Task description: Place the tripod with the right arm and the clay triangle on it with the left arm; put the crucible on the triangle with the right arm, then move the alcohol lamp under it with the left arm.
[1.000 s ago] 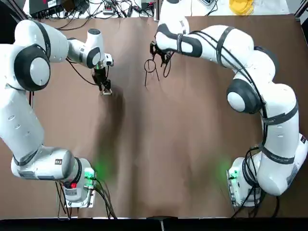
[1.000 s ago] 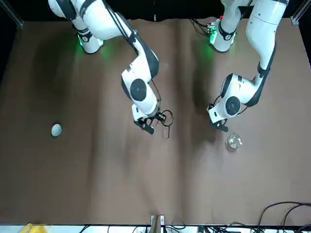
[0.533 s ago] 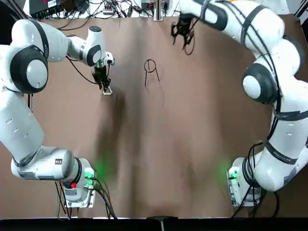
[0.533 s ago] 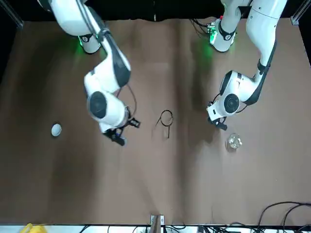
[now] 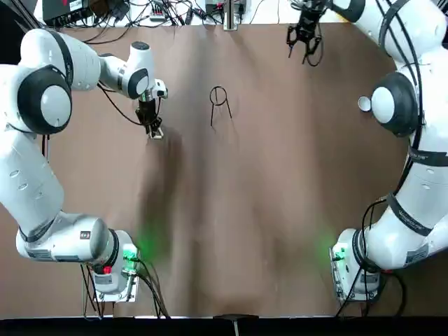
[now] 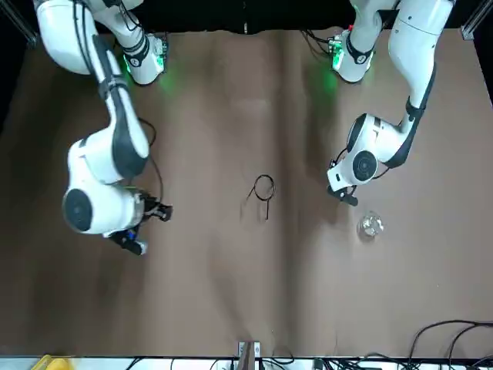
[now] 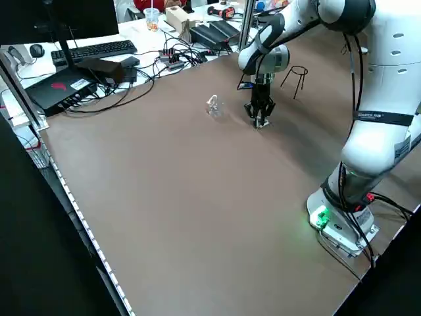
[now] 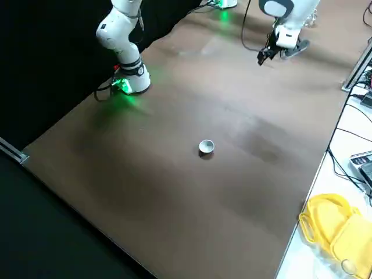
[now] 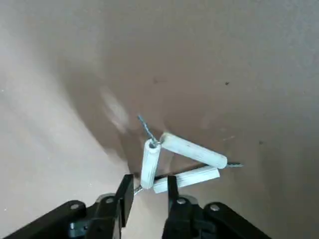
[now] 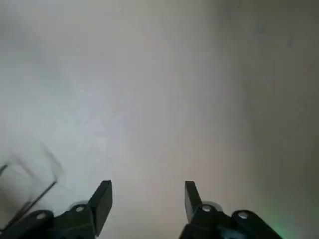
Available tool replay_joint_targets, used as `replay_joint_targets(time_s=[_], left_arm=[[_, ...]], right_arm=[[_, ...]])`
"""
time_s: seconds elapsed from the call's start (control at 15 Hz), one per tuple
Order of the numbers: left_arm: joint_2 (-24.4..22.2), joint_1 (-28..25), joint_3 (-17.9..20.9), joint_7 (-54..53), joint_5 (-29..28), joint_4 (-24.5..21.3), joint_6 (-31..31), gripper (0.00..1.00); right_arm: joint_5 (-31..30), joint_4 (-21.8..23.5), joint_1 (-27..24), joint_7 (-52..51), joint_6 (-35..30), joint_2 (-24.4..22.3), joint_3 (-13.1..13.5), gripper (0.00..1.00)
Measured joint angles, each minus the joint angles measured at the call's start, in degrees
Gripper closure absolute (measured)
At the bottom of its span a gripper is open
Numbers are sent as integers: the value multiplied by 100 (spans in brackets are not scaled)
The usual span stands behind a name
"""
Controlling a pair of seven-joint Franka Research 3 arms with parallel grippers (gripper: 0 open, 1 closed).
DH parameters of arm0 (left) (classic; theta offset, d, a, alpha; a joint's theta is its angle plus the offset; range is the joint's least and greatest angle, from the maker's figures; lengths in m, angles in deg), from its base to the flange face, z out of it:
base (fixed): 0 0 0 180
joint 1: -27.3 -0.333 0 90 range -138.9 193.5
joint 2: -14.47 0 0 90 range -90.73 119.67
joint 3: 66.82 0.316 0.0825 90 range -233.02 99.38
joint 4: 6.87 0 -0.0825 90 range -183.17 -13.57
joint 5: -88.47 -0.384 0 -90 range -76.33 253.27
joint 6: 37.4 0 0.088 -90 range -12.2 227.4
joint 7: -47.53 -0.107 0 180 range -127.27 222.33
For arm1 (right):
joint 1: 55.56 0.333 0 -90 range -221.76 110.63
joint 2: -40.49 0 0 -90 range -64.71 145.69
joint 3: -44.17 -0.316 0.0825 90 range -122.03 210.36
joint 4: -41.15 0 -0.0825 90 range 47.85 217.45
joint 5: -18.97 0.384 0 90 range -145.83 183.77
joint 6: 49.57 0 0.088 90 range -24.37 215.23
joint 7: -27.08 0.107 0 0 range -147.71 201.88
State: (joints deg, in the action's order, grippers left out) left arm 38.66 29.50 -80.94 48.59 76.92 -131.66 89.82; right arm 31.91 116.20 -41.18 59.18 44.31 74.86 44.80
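The black wire tripod (image 5: 220,101) (image 6: 263,191) stands alone on the brown table, far centre. My left gripper (image 5: 152,127) (image 9: 148,188) is down on the table to the tripod's left, closing on a corner of the white clay triangle (image 9: 179,159) (image 5: 155,134), which lies flat. The clear alcohol lamp (image 6: 371,225) (image 7: 212,105) sits just beyond that gripper. My right gripper (image 5: 304,38) (image 10: 147,199) hangs open and empty near the far edge. The white crucible (image 5: 364,103) (image 8: 206,147) sits at the table's right side; my right arm hides it in the front view.
Cables and equipment (image 5: 161,10) lie past the table's far edge, with a keyboard (image 7: 99,49) off to the left side. A yellow object (image 8: 331,226) rests at the far right corner.
My right arm has swung away from the tripod towards the far right, leaving it standing. The left gripper has stayed at the clay triangle.
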Motion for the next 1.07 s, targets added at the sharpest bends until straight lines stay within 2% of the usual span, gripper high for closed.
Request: replay_joint_targets(time_s=[0.27,0.67,0.87,0.93,1.07], left_arm=[[14,10,-26,14,2,19,4,76],[254,2,-16,23,2,280,40,76],[270,2,-18,71,2,309,16,76],[271,3,-20,100,2,319,17,82],[281,-1,-20,227,2,339,23,85]], right_arm=[[-109,206,-513,-747,-57,-117,3,33],[-547,297,-1087,-1617,-60,-159,3,33],[-775,481,-1430,-2268,-56,-159,5,33],[-868,555,-1539,-2450,-50,-159,6,33],[-1125,714,-1779,-2903,3,-159,8,34]])
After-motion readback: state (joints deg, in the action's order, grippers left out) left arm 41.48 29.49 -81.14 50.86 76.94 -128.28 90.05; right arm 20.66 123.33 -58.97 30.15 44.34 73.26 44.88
